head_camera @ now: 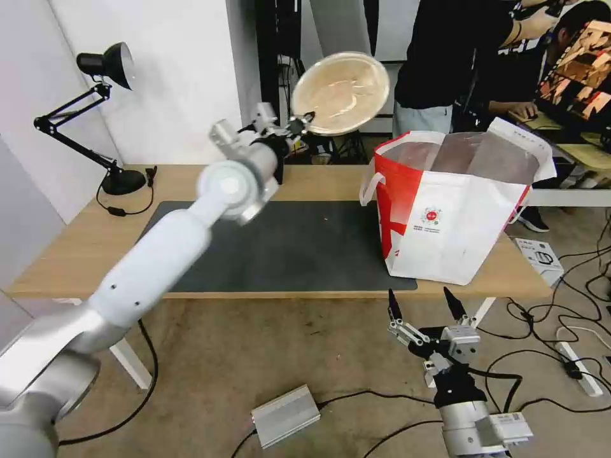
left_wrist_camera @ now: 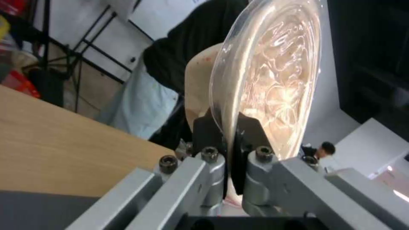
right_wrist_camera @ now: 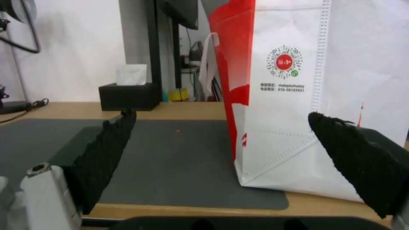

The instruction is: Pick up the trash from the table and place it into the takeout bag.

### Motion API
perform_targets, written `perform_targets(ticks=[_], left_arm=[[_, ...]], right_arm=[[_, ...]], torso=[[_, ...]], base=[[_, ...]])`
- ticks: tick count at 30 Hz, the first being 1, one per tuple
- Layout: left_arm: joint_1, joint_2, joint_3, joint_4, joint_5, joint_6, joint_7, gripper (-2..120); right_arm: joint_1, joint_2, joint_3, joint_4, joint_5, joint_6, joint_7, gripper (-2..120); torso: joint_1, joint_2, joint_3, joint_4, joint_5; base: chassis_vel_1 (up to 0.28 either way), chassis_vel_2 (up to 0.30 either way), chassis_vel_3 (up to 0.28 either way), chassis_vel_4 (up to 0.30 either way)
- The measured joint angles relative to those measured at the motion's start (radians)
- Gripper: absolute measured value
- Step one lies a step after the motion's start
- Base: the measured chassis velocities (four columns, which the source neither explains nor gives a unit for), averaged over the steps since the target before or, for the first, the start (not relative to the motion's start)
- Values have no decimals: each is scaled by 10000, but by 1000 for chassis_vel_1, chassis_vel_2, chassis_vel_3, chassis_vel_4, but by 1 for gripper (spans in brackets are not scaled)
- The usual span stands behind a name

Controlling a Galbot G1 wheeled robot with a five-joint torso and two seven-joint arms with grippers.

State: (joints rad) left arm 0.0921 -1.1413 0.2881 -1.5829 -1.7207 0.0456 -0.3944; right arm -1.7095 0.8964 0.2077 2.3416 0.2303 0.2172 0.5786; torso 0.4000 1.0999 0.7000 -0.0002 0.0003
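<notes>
Here the left gripper [head_camera: 304, 122] is raised high above the far edge of the light wood worktop [head_camera: 76, 242], its black fingers [left_wrist_camera: 209, 131] clamped on the rim of a round beige paper-pulp bowl with a clear plastic lid [head_camera: 340, 93]. The bowl is tipped on edge, its lidded face towards the head camera, up in the air to the left of the large boxy white takeout bag with a red side panel [head_camera: 455, 222]. That bag stands upright at the right end of the dark grey mat [head_camera: 286, 248], its foil-lined mouth open and a white handle hanging on its red side. The right gripper [head_camera: 425, 304] hangs low in front of the worktop's near edge, just below the bag, its fingers [right_wrist_camera: 106, 150] spread apart and holding nothing. A black desk lamp [head_camera: 102, 114] stands at the far left corner, and a black tissue box [right_wrist_camera: 127, 94] sits at the back.
</notes>
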Motion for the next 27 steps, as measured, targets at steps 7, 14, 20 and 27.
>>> perform_targets(ticks=[7, 14, 20, 27], left_arm=[[-526, -579, 624, 633, 239, -107, 10, 1], [-958, -898, 1168, 1032, 321, -154, 71, 1], [-1201, -1169, 1777, 1330, 487, -160, 201, 1], [-1428, -1501, 2430, 1745, 890, -179, 336, 1]], right_arm=[[0, 0, 0, 0, 0, 0, 0, 100], [0, 0, 0, 0, 0, 0, 0, 100], [0, 0, 0, 0, 0, 0, 0, 100], [0, 0, 0, 0, 0, 0, 0, 100]], torso=[[0, 0, 0, 1, -1], [0, 0, 1, 2, -1], [0, 0, 0, 2, -2], [0, 0, 0, 1, -2]], base=[[0, 0, 0, 0], [0, 0, 0, 0], [0, 0, 0, 0], [0, 0, 0, 0]])
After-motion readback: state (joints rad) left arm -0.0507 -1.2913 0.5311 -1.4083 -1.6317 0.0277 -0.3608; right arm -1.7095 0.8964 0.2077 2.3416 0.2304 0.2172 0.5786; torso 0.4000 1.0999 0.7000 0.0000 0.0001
